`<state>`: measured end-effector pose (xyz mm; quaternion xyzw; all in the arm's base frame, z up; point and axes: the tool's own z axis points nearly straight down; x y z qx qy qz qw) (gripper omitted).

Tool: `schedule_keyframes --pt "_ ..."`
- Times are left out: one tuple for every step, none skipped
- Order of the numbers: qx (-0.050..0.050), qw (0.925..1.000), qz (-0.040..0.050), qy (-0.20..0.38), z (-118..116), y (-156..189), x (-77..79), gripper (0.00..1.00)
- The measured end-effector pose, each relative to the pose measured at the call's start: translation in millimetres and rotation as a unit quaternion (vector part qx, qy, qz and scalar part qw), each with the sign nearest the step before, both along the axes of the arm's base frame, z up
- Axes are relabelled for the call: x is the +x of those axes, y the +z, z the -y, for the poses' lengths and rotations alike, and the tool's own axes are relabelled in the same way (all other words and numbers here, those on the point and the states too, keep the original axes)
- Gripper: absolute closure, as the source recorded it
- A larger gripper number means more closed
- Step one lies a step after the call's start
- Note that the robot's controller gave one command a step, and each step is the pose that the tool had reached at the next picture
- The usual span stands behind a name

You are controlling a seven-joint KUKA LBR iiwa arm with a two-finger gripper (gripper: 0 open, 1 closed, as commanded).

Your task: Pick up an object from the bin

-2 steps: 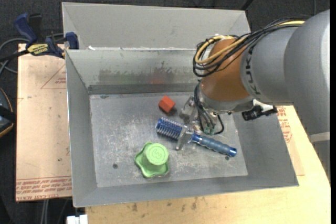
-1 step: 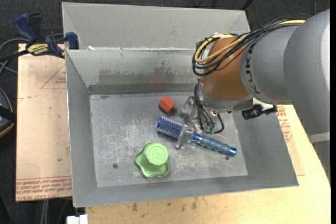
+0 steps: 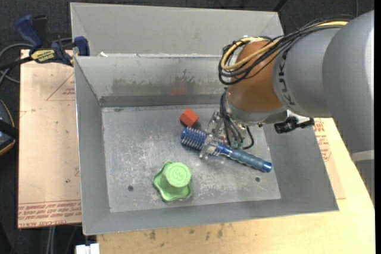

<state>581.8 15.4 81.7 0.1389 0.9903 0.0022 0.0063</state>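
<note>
The grey metal bin [image 3: 128,140] takes up the middle of the frame, its floor scuffed and mostly bare. The silver arm [image 3: 324,65] comes in from the right edge, with an orange cover [image 3: 253,92] and looped cables at its wrist, right of centre.

Below the cover, the pincer [image 3: 219,138] is down at the bin floor, right over a blue brush [image 3: 245,159]. It sits where the brush's bristle head meets the handle. Whether it is wide or narrow cannot be told, nor whether it grips the brush.

The brush lies flat just right of the frame's centre. Its bristle head points left and its handle slants down to the right.

A green round cap-like thing [image 3: 173,180] lies well apart, at lower centre. A small orange-red block [image 3: 189,118] sits just above the bristle head.
</note>
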Motion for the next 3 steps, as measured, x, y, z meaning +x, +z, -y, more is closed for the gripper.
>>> schedule_keyframes --pt "-0.001 1.0000 -0.0052 0.001 0 4 0.4 1.00" --pt "-0.001 1.0000 -0.0057 0.002 -1 22 0.5 1.00" --pt "-0.001 1.0000 -0.0046 0.002 -1 56 1.1 1.00"
